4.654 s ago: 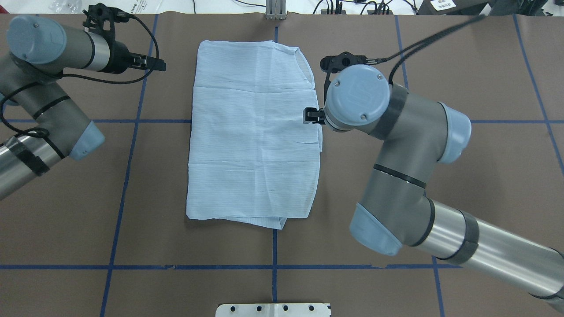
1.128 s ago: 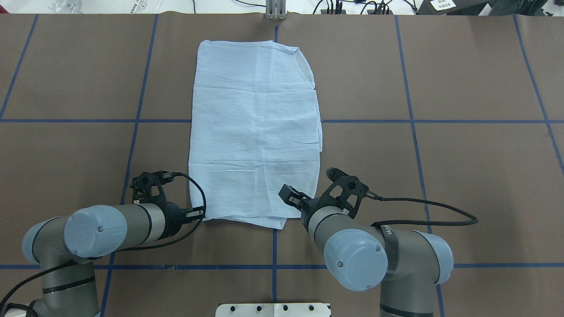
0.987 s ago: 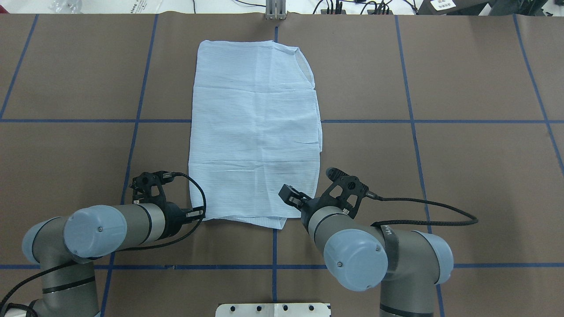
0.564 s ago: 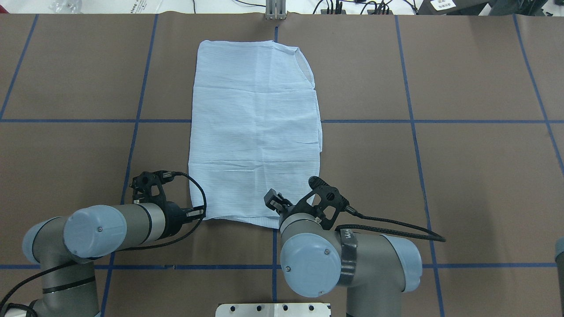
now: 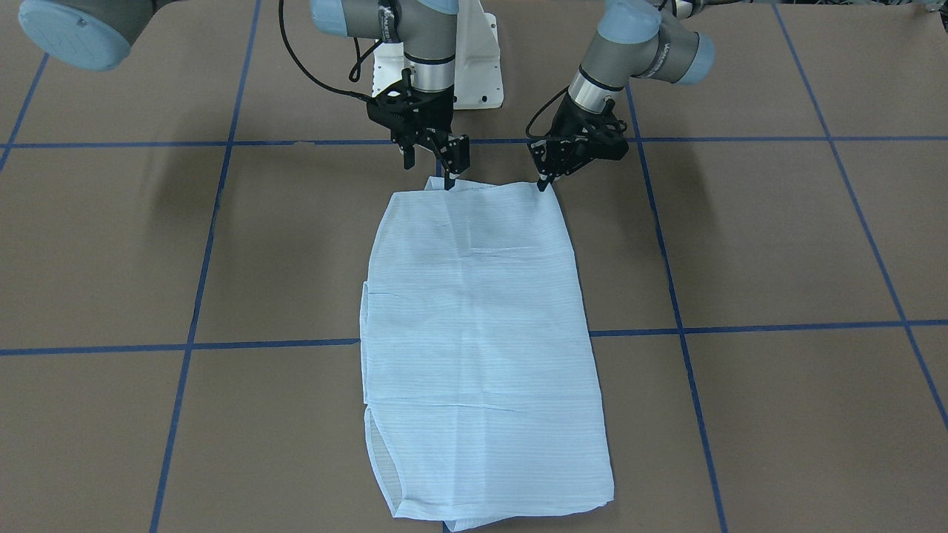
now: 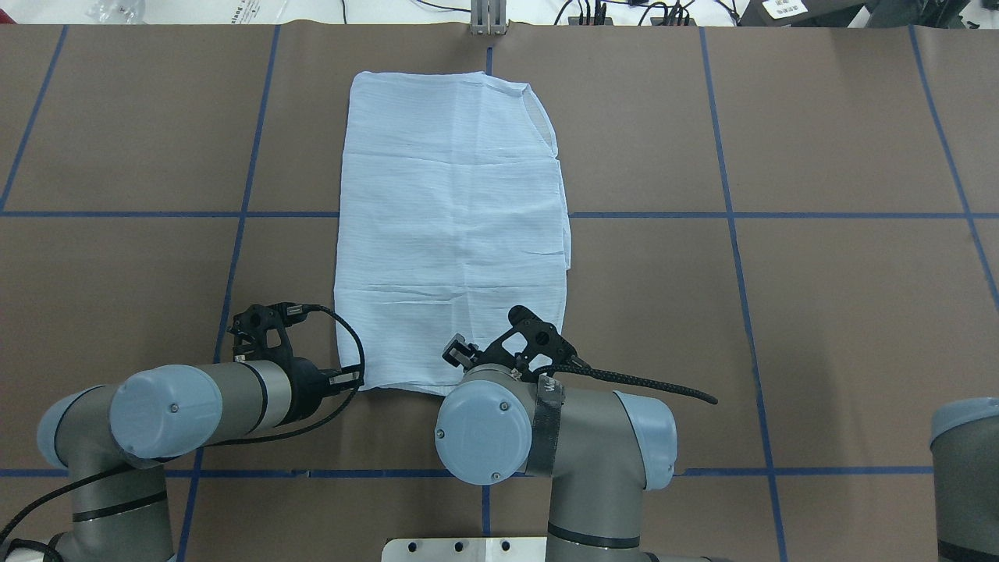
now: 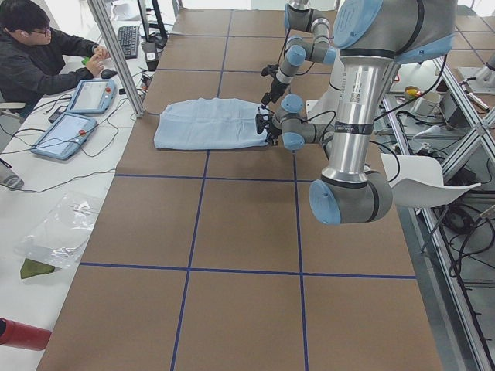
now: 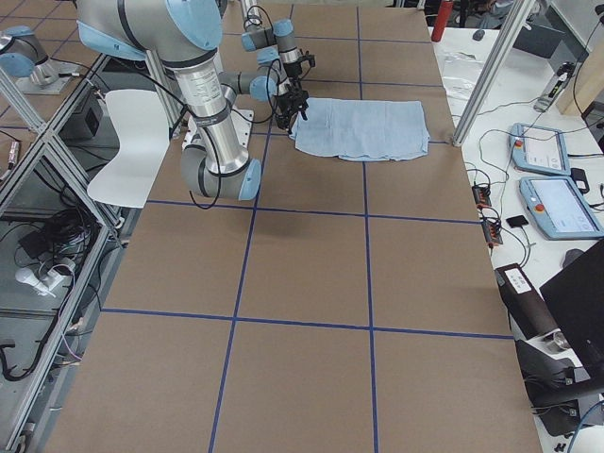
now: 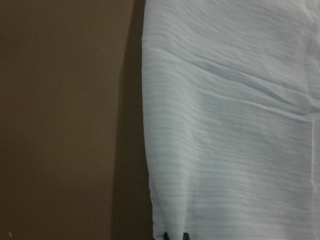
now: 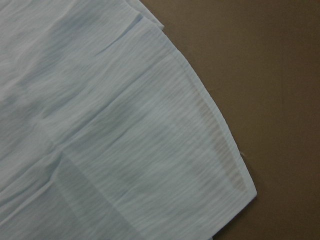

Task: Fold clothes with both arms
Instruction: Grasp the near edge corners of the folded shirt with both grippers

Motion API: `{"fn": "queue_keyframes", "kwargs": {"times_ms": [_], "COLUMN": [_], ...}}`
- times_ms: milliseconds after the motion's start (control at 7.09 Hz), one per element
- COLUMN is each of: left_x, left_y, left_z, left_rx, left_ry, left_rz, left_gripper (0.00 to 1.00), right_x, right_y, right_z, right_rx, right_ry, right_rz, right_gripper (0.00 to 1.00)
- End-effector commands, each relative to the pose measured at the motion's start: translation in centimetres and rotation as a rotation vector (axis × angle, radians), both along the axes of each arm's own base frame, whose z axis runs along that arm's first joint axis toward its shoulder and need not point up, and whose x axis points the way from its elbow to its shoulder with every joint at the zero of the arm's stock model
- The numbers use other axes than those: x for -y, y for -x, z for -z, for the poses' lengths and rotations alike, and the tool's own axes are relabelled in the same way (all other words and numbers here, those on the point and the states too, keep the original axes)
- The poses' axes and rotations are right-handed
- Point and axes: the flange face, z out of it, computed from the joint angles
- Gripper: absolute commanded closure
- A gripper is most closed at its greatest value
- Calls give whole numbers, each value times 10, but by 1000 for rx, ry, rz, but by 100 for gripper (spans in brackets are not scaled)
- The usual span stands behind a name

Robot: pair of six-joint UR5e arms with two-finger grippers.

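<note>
The light blue striped shirt [image 6: 453, 218] lies folded into a long rectangle on the brown table; it also shows in the front-facing view [image 5: 481, 333]. My left gripper [image 6: 355, 380] sits low at the shirt's near-left corner, and in the front-facing view [image 5: 546, 183] its tips meet on that corner. The left wrist view shows cloth [image 9: 225, 125] between two close dark fingertips [image 9: 167, 235], so it looks shut on the shirt. My right gripper [image 5: 427, 176] is open, with one fingertip at the near-right corner. The right arm [image 6: 546, 437] hides that corner from overhead.
The white base plate [image 6: 456, 549] sits at the table's near edge between the arms. Blue tape lines [image 6: 726, 215] cross the table. In the exterior left view an operator [image 7: 35, 54] sits beyond the far edge by two tablets [image 7: 73, 116] and a metal post [image 7: 116, 54].
The left arm came from the far left and the right arm from the right side to the shirt's near edge. Over the last second the right arm swung left along that edge to the near-right corner. The left gripper stayed put.
</note>
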Motion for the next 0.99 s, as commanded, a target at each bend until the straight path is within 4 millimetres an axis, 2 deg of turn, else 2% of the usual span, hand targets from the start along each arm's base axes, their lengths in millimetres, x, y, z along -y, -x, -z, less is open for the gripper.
{"fn": "queue_keyframes", "kwargs": {"times_ms": [0,141,282,423,564,846], "left_x": [0,0,0,-1,1,1], "left_y": [0,0,0,-2,-6,-12], "left_z": [1,3,4,6,16,35], "left_rx": [-2,-5,-8,-11,-26,-55], "left_ry": [-1,-2,-3,-3,-7,-12], "left_rz": [0,0,0,-3,-4,-7], "left_gripper": [100,100,100,100,100,100], "right_x": [19,22,21,21,19,6], "right_y": [-8,-11,-12,-13,-15,-64], "right_z": [-3,-7,-2,-3,-13,-31], "right_rx": [-22,-29,-17,-17,-27,-10], "right_ry": [-20,-25,-25,-19,-13,-48], "right_rz": [44,47,50,56,61,102], "right_gripper": [5,5,7,14,15,16]}}
